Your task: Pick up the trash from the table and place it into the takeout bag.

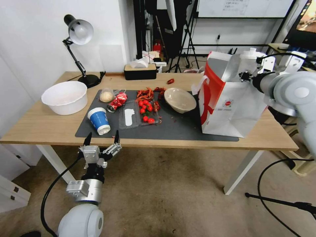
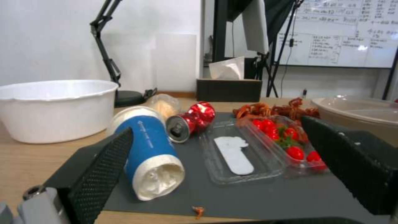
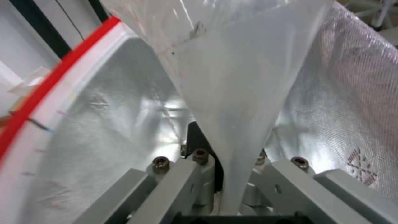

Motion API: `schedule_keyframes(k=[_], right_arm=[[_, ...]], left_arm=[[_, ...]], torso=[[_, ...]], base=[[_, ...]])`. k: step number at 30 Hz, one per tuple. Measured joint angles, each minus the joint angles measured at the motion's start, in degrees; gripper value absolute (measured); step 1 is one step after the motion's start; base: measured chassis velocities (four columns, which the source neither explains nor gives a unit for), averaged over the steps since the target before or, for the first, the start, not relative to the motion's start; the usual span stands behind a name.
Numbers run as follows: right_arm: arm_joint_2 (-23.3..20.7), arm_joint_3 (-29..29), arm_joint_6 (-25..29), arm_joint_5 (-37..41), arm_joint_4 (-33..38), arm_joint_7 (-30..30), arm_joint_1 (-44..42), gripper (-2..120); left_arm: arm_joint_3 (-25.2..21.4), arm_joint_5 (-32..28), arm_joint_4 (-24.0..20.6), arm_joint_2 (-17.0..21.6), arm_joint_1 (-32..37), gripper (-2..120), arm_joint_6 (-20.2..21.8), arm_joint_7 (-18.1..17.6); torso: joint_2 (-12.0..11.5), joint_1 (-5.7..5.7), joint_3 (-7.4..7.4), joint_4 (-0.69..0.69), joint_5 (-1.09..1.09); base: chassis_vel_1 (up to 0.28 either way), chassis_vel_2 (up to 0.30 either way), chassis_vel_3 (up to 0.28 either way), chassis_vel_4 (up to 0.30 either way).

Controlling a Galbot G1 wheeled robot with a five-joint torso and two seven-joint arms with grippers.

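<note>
Claw work first: our left claw [image 1: 102,140] hangs just off the near edge of the worktop [image 1: 39,125], fingers spread and holding nothing, lined up with the blue paper cup [image 1: 98,120], which lies tipped on the dark mat [image 1: 184,131] close ahead of it. We judge it is placed there to close in on that cup. Our right claw [image 3: 219,186] is up at the mouth of the takeout bag [image 1: 230,108], clenched on a fold of the bag's rim, and we take that grip as a way of keeping the bag open and steady.

By size: one takeout bag stands at the right end of the worktop, well apart from the trash. One large white bowl [image 1: 65,97] sits far left. One beige shallow bowl [image 1: 179,99] leans just left of the bag. One clear tray of cherry tomatoes [image 1: 140,113] lies mid-mat with its lid open. One blue paper cup lies near left, one crushed red can [image 1: 117,101] just beyond it, and one bagged bun [image 1: 106,96] touches the can's far-left side.
</note>
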Motion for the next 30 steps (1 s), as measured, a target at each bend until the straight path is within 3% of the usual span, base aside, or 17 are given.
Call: schedule_keyframes(k=[9,12,14,20,22,24,26,28,30], right_arm=[[-0.8,-0.7,0.1,6.5,-0.5,3.6,2.4,0],[-1.0,-1.0,0.2,6.6,-0.6,3.7,2.5,6],[-1.1,-1.5,0.2,7.3,-0.8,3.8,3.0,19],[-1.5,-2.1,0.2,8.6,-1.1,4.2,4.2,35],[-1.7,-2.1,0.3,8.9,-1.1,4.2,4.4,49],[-1.7,-2.1,0.3,8.9,-1.1,4.2,4.4,49],[-2.0,-1.6,0.3,9.0,-0.9,3.9,4.2,63],[-2.0,-1.2,0.3,8.9,-0.7,3.6,4.1,67],[-2.2,0.4,2.5,6.3,1.1,-0.2,2.9,77]], left_arm=[[0.6,0.1,0.0,0.0,-0.1,100,0.0,0.1],[0.5,0.1,0.0,0.0,-0.1,100,0.0,0.1],[0.5,0.1,0.0,0.0,-0.2,100,0.0,0.2],[0.6,0.0,0.0,0.0,-0.2,100,0.0,0.3],[0.7,0.0,0.1,0.0,-0.2,100,0.0,0.3],[0.7,0.1,0.1,0.0,-0.2,100,0.0,0.3],[0.8,0.1,0.2,0.0,-0.4,100,0.0,0.3],[0.8,0.1,0.2,0.0,-0.4,100,0.0,0.3],[0.8,0.1,0.0,0.0,-0.4,100,0.0,0.3]], torso=[[0.0,0.00,0.00,0.00,0.01],[0.0,0.00,0.00,0.00,0.02],[0.0,0.00,0.00,0.00,0.01],[0.0,0.00,0.00,0.00,0.01],[0.0,0.00,0.00,0.00,0.00],[0.0,0.00,0.00,0.00,0.01],[0.0,0.00,0.00,0.01,0.01],[0.0,0.00,0.00,0.00,0.01],[0.0,0.00,0.00,0.01,0.00]], base=[[0.000,0.000,0.000,0.000],[0.000,0.000,0.000,0.000],[0.000,0.000,0.000,0.000],[0.000,0.000,0.000,0.000],[0.000,0.000,0.000,0.000],[0.000,0.000,0.000,0.000],[0.000,0.000,0.000,0.000],[0.000,0.000,0.000,0.000],[0.000,0.000,0.000,0.000]])
